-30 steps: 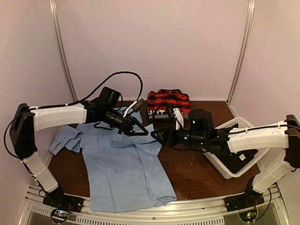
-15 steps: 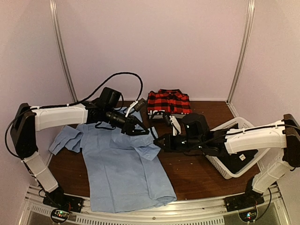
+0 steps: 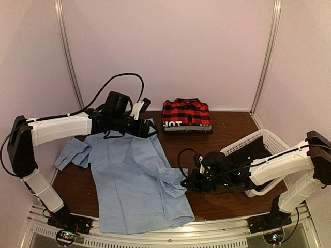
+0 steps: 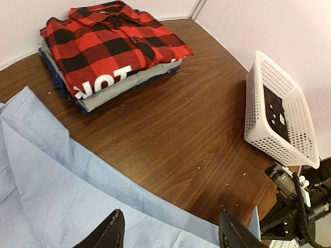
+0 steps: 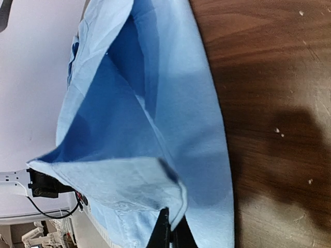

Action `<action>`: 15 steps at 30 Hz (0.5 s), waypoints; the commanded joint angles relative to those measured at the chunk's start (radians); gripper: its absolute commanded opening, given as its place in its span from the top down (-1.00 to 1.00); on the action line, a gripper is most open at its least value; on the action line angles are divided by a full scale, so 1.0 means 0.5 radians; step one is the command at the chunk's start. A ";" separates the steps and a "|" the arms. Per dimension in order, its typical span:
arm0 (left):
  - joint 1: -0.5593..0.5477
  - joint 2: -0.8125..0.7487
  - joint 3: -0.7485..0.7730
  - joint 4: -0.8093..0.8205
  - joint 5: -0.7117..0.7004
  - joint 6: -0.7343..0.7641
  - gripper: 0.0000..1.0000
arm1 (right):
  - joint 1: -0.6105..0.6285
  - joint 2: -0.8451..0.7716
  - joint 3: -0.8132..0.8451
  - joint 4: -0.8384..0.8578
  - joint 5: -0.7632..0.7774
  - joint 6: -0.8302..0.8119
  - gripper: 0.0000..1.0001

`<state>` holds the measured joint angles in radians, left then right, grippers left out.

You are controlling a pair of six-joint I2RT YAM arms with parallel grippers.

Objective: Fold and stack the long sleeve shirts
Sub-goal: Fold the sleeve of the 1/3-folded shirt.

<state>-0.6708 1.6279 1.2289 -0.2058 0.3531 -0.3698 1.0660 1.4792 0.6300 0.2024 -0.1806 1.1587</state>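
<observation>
Presently, light blue shirt (image 3: 129, 181) lies spread on the table (image 3: 217, 199): limp, light, best pinched at hems. Right hand (image 3: 188, 181) is clenched on its right edge; left hand (image 4: 172, 232) released over its far edge.

A dark brown wooden table (image 3: 227, 124) fills the floor of the booth, its grain dotted with a few pale specks (image 4: 200, 166). A white plastic mesh basket (image 3: 253, 138) sits at the table's right side, upright, its open top showing. Something black with small white marks (image 4: 274, 111) lies inside it. At the back of the table a folded grey garment (image 4: 111, 95) lies on a folded dark blue one (image 4: 61, 89). Pale lilac walls (image 3: 170, 46) close in the space, with a metal post in the left corner (image 3: 70, 57) and another in the right (image 3: 266, 57). A metal rail (image 3: 170, 235) runs along the table's near edge.
</observation>
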 commanded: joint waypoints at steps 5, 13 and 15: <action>0.038 0.075 -0.100 0.048 -0.228 -0.246 -0.25 | 0.089 -0.116 -0.068 0.103 0.103 0.340 0.84; 0.059 0.104 -0.134 0.048 -0.179 -0.244 -0.23 | 0.286 -0.281 0.103 -0.536 0.344 0.102 -0.09; 0.065 0.104 -0.140 0.049 -0.180 -0.242 -0.23 | 0.306 -0.330 0.151 -0.765 0.498 0.019 -0.10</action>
<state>-0.6521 1.6768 1.1690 -0.2108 0.2653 -0.4820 1.2030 1.3788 0.6609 0.0551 -0.0811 1.2457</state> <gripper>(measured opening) 0.617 0.543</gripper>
